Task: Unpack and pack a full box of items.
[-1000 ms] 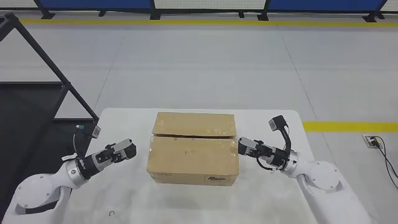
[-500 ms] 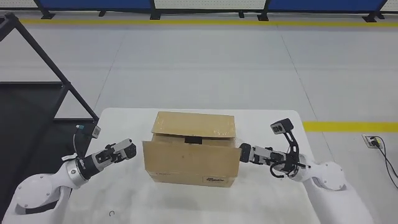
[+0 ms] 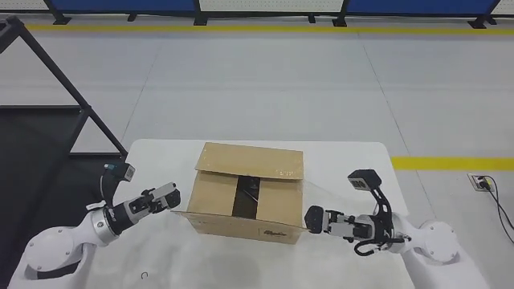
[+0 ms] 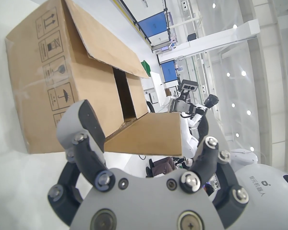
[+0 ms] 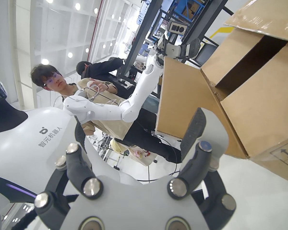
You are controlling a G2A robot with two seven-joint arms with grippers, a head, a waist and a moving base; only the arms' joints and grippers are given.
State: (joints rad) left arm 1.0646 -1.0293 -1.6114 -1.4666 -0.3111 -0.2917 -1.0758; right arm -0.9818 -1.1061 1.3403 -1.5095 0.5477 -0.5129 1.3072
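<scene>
White table [image 3: 345, 159], box [image 3: 281, 201] between claws [image 3: 169, 195] [image 3: 312, 219]

Box [image 3: 249, 202]: interior dark thru gap btw inner flaps, contents n/k | same box, R wrist view: part cut off by frame edge | small dark item [image 3: 144, 275] on table [image 3: 161, 156], robot-side edge: too small to ID | flap print, top view: too small to make out

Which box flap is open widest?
The long flap on the robot's side, standing about upright; the far flap is partly lifted, the inner flaps lie flat.
</scene>
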